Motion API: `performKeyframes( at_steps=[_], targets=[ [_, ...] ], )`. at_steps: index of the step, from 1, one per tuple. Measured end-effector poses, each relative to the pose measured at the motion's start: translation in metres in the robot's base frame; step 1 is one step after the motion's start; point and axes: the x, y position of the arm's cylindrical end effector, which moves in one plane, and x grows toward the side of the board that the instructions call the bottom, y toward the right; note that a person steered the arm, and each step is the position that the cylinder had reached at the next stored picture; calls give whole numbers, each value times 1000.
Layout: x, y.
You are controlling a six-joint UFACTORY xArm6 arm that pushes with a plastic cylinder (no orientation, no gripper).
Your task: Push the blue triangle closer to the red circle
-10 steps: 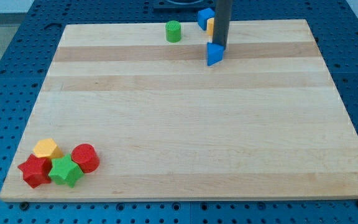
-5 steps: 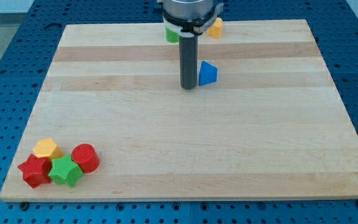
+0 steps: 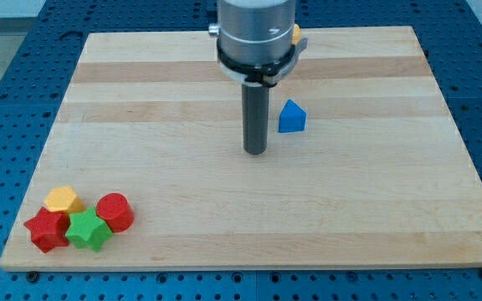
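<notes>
The blue triangle (image 3: 291,117) lies on the wooden board (image 3: 249,217), right of centre in the upper half. The red circle (image 3: 115,211) sits far away at the bottom left, in a cluster with other blocks. My tip (image 3: 255,152) rests on the board a short way to the left of and below the blue triangle, apart from it. The arm's grey body hangs over the top middle of the board and hides what lies behind it.
A yellow block (image 3: 62,200), a red star-like block (image 3: 47,231) and a green star-like block (image 3: 88,231) crowd around the red circle. A sliver of a yellow block (image 3: 295,34) shows beside the arm body at the top.
My tip has moved from the top of the board downward and leftward past the blue triangle. The triangle slid down and a little right. The arm now hides the green and blue blocks at the top.
</notes>
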Motion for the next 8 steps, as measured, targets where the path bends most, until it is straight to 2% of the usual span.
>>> performKeyframes(
  at_steps=[2,3,4,5,6,7,8],
  targets=[
    [-91,-8],
    [-102,52],
    [-51,60],
    [2,38],
    [-9,33],
    [-26,57],
    [6,64]
  ],
)
